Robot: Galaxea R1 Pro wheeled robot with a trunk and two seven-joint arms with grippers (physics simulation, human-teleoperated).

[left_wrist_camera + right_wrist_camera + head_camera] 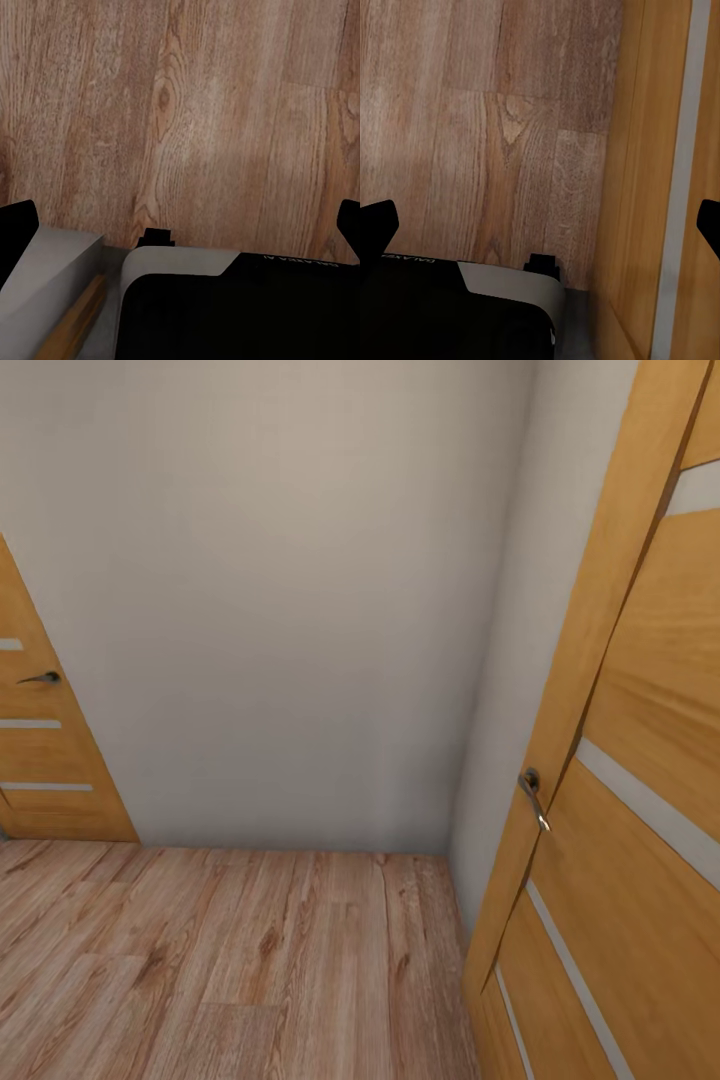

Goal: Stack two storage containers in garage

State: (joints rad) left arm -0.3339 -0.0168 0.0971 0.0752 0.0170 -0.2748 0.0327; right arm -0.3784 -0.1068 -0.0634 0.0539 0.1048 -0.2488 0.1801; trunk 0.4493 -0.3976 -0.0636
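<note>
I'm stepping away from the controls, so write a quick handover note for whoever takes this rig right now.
Left claw: open, holding nothing, over the wood floor.
Right claw: open, holding nothing, close beside the wooden door.
Position: facing a pale wall in a corner, one door with a handle at the right, another door at the left.
Bins: not in sight; neither is being carried.
Done: can't tell from here.
Left: find the bins and stack them in the garage.
</note>
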